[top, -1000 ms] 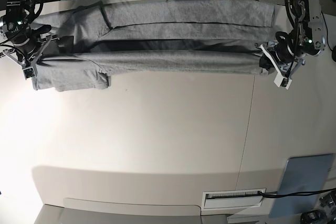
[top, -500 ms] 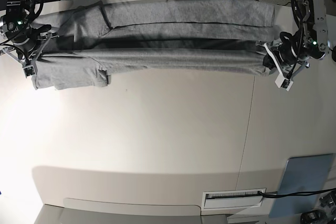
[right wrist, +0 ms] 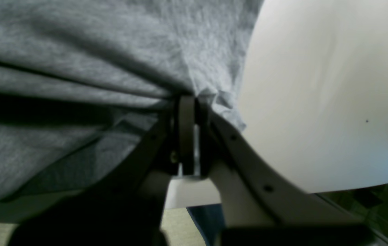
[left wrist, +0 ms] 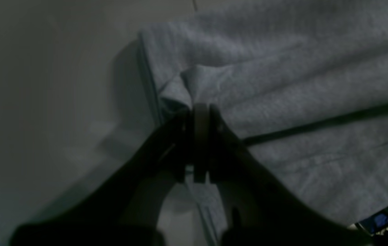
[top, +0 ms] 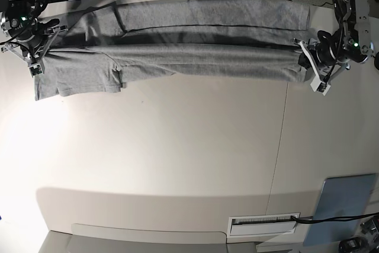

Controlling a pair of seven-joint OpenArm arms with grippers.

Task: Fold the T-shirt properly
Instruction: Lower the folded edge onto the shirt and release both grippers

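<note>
So far I judge myself partway through the fold, with the heather-grey T-shirt [top: 207, 60] lying in long bands along the far edge of the worktop [top: 177, 146]. My left gripper [left wrist: 194, 109] has its jaws pinched on a gathered bit of the cloth near one end of the strip; my right gripper [right wrist: 195, 97] is likewise closed on a tuft at the other end. Between them the fabric runs nearly straight, with a dark gap behind the front band. What is done, as I read it, is a gathering into a wide, shallow strip. What is left: laying this front band down flat, tidying the piece that juts towards the near edge by my right gripper, and then, probably, bringing the ends inwards to make a compact bundle. I see no finished packet.

The worktop is pale and smooth, with a thin seam running from the cloth towards the near edge. Near that edge sit a slotted vent [top: 263, 225] and, beside it at the near corner on my left, a blue-grey panel [top: 340, 205], with a black cable [top: 337, 218] crossing over it. More cables trail behind the far edge.
</note>
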